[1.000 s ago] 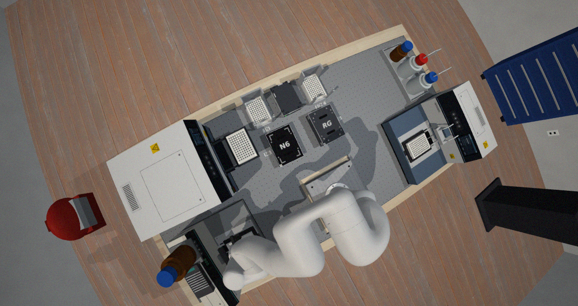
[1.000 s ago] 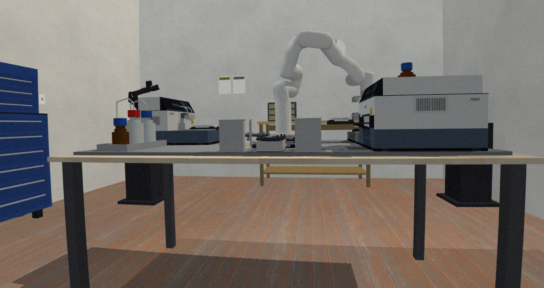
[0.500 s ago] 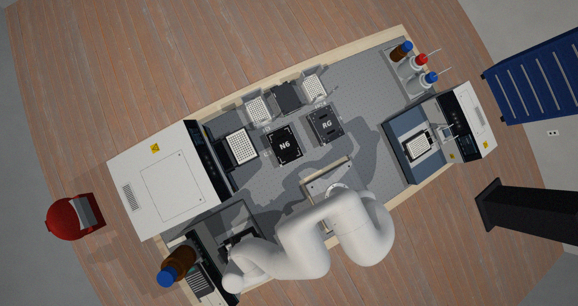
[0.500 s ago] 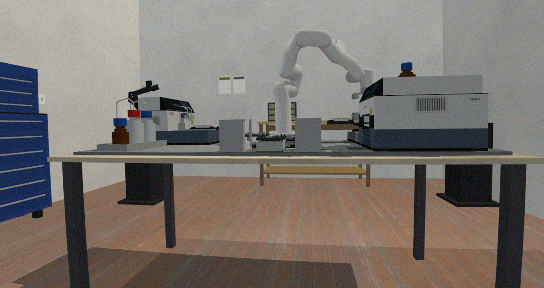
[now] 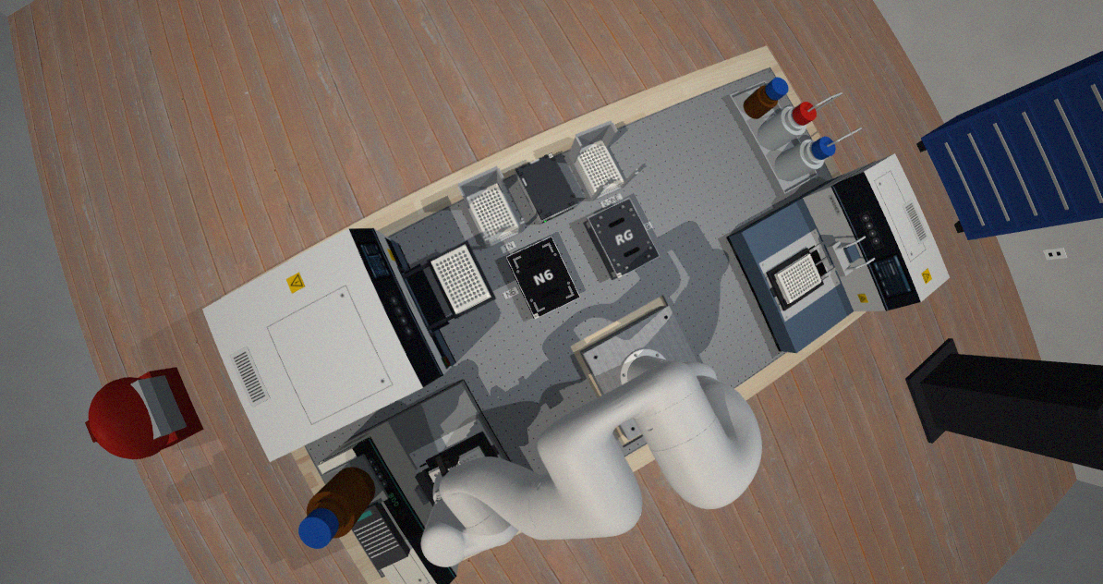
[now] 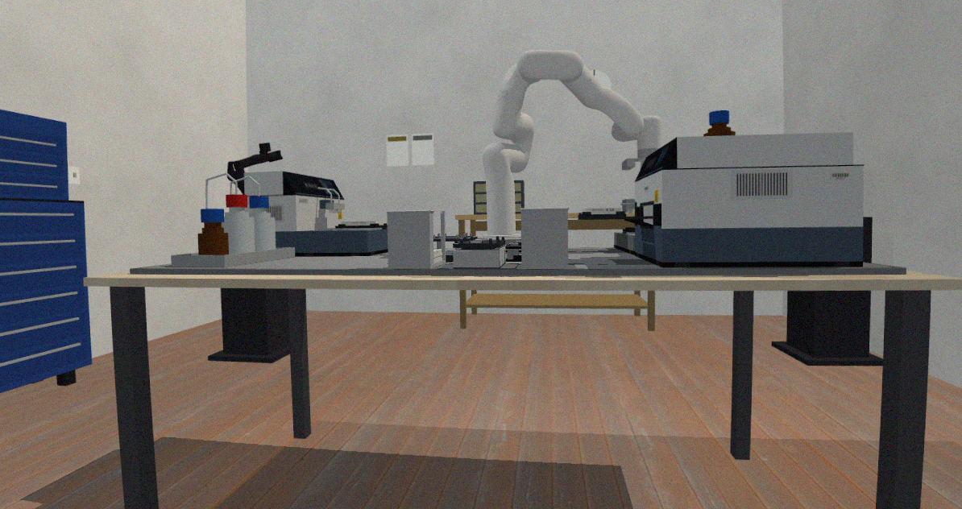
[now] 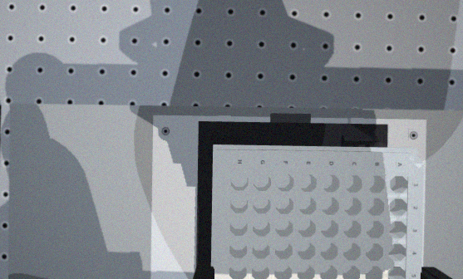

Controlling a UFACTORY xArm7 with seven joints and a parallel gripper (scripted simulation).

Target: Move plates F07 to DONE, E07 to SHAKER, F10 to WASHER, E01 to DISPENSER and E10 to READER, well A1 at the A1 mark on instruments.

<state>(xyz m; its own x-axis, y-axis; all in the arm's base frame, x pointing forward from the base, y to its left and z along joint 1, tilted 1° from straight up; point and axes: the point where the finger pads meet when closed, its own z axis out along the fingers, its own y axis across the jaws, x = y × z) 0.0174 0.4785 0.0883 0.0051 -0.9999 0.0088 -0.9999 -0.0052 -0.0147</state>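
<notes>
In the wrist view a white well plate (image 7: 316, 212) fills the lower right. It sits raised and a little offset over a black nest (image 7: 291, 134) on a light instrument deck; row letters and well A1 lie at its far right corner. Its label is not readable. My gripper is shut on this plate; the fingers just show at the bottom edge of the wrist view. In the top view my arm (image 5: 539, 495) covers the gripper, over the instrument at the near left corner. In the front view my wrist (image 6: 632, 163) hangs behind the big white instrument.
A plate (image 5: 460, 279) lies on the big white instrument's drawer, another (image 5: 796, 279) on the blue instrument at the right. Two racks (image 5: 490, 211) (image 5: 598, 167) hold plates, with a dark station (image 5: 546, 187) between them. Nests N6 (image 5: 544, 276) and RG (image 5: 624, 238) hold nothing. A brown bottle (image 5: 341, 501) stands beside my arm.
</notes>
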